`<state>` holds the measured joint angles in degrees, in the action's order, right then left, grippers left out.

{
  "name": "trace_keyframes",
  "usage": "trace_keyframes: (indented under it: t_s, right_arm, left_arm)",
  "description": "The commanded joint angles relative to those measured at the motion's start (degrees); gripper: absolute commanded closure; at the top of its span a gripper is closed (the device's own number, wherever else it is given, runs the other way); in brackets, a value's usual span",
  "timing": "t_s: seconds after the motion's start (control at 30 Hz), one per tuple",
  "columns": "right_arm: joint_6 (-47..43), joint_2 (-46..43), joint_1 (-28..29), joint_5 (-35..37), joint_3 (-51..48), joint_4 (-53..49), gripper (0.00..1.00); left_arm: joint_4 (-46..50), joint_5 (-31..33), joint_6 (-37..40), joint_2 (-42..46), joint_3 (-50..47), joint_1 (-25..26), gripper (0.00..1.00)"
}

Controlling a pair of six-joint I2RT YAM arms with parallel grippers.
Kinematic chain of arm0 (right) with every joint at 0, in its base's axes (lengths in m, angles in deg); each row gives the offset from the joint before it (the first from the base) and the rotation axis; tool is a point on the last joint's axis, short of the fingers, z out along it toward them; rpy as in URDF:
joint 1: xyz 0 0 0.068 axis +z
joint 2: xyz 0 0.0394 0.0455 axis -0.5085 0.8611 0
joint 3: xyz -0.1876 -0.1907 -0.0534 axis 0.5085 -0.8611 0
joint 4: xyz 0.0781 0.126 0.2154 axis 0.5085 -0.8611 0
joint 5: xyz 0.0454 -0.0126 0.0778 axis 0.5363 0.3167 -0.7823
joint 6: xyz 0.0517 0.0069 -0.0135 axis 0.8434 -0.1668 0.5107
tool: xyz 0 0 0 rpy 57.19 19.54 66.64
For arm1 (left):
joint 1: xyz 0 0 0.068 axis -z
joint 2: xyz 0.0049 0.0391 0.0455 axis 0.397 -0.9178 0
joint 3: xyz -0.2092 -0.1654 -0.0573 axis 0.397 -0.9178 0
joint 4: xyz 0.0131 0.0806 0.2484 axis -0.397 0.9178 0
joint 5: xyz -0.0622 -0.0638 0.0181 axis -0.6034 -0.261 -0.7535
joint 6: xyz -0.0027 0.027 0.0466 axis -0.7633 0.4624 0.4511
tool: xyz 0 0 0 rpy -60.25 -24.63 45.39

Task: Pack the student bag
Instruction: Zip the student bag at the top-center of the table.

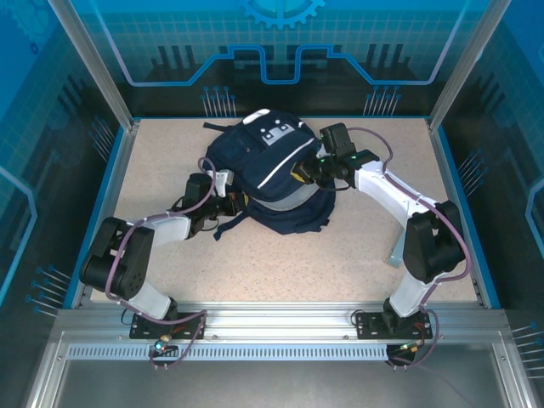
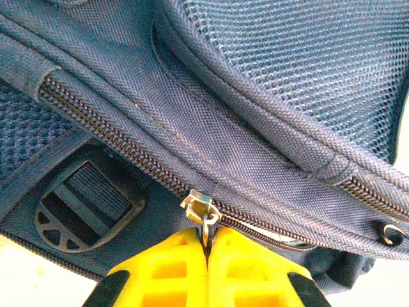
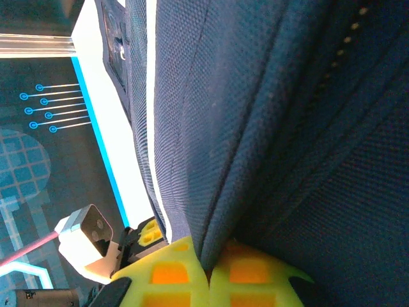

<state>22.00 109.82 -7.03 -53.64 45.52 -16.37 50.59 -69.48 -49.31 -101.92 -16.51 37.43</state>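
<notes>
**Step in hand.** Zip work on the student bag (image 1: 272, 166), which lies slumped on the table (image 1: 297, 263) between the two arms. The left gripper (image 2: 208, 251) is clenched on the metal zip pull (image 2: 206, 227), with the slider (image 2: 198, 206) sitting just above its fingertips. The zip track (image 2: 115, 131) runs up and away to the left of this gripper and onward to its right. The teeth to the left look meshed. To the right a pale sliver shows under the tape, so that stretch may be parted, but this cannot be confirmed. The right gripper (image 3: 208, 265) is clamped on a fold of the bag's navy fabric, which rises directly ahead of its fingers.

**Next move, as judged.** The pull needs drawing along the track while the right gripper braces the cloth taut. The track curves, so the pull should follow the curve to avoid jamming. Whether the zip is being opened or closed cannot be told.

**Containers.**
- Main compartment: contents hidden.
- Mesh pocket (image 2: 307, 70), above and right of the left gripper: nothing visible through it.
- Strap buckle (image 2: 86, 206): lies left of the left gripper, clear of the track.
</notes>
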Motion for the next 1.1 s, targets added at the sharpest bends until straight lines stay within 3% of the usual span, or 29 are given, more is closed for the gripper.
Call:
trace_keyframes:
  t_s: [0.0, 0.37, 0.67, 0.83, 0.93, 1.07]
  right_arm:
    - [1.0, -1.8, -0.1, 1.9, -0.1, 4.5, 1.00]
    - [2.3, 0.5, 2.1, 2.8, -0.8, 5.9, 1.00]
    - [2.8, 1.8, 4.1, 2.6, -1.9, 7.2, 1.00]
    - [1.8, 0.3, 4.0, 2.9, -4.5, 7.3, 0.93]
    - [0.3, -2.2, 3.4, 3.7, -6.9, 6.6, 0.84]
    - [-4.7, -6.6, 2.1, 6.3, -8.9, 1.8, 0.65]
  left_arm:
    - [3.1, -5.3, 1.1, 2.9, -1.1, 2.1, 1.00]
    - [14.0, -2.5, 6.1, 8.5, 1.1, 11.1, 1.00]
    - [10.6, 4.3, 0.4, 7.9, 6.0, 19.8, 1.00]
    - [8.1, 5.8, -3.8, 3.9, 10.1, 23.2, 1.00]
    - [7.3, 6.1, -6.6, 3.0, 11.1, 23.4, 1.00]
    - [11.0, 7.6, -7.9, 3.8, 10.8, 22.8, 0.75]
